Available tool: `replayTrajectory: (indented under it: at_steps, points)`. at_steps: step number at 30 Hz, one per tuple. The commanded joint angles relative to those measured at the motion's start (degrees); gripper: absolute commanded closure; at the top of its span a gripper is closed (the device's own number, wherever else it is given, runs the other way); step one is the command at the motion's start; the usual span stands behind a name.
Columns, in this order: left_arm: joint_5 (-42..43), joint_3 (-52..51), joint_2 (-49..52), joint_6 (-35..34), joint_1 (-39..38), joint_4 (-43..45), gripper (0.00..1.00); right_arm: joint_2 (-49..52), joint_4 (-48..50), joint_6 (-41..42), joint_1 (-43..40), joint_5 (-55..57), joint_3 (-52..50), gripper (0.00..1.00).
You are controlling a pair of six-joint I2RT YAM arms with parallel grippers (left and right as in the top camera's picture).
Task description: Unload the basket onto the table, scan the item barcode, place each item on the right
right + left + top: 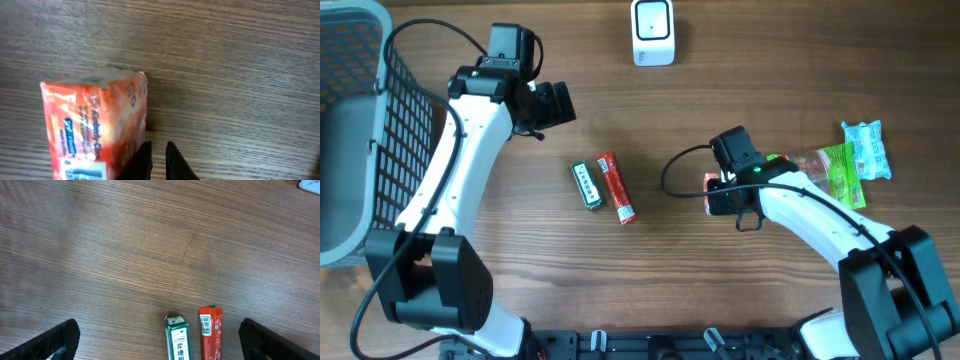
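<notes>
My right end effector [159, 161] stood narrow beside the orange plastic packet [95, 125], holding nothing; I judged: widen, straddle, keep barcode [85, 172] exposed.

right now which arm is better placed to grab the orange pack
Right: the right claw sits beside the orange pack; the left claw hangs open by the green pack and red pack.

We see a matt wood-grain table [720, 80]; on it, an orange packet [95, 130] in glossy plastic film and a smooth plastic scanner [652, 30].
</notes>
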Motion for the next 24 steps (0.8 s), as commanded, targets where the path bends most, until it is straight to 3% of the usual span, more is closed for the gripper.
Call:
replayTrajectory:
  at_steps: [1,5,9,10,11,12,15,24]
  points:
    - [-0.74,-0.26,0.33,0.26,0.07,0.15,0.0,-1.88,-1.97,-2.69,-0.26,2.54,3.37,0.82]
    - [-0.74,-0.26,0.33,0.26,0.07,0.15,0.0,-4.11,-6.12,-2.91,-0.26,4.74,7.85,0.69]
    - [-0.74,-0.26,0.33,0.26,0.07,0.15,0.0,-5.75,-11.26,-2.99,-0.26,5.09,11.93,0.67]
    - [-0.74,-0.26,0.33,0.26,0.07,0.15,0.0,-6.38,-12.59,-3.13,-0.26,5.09,12.61,0.62]
    - [-0.74,-0.26,0.33,0.26,0.07,0.15,0.0,-6.78,-12.96,-3.04,-0.26,5.01,12.68,0.5]
    - [-0.74,-0.26,0.33,0.26,0.07,0.15,0.0,-7.04,-13.2,-2.8,-0.26,4.59,12.66,0.31]
    - [-0.74,-0.26,0.33,0.26,0.07,0.15,0.0,-6.95,-13.03,-2.84,-0.24,-2.91,12.55,0.02]
    - [-0.74,-0.26,0.33,0.26,0.07,0.15,0.0,-6.71,-11.41,-0.76,-0.24,-5.09,9.01,0.0]
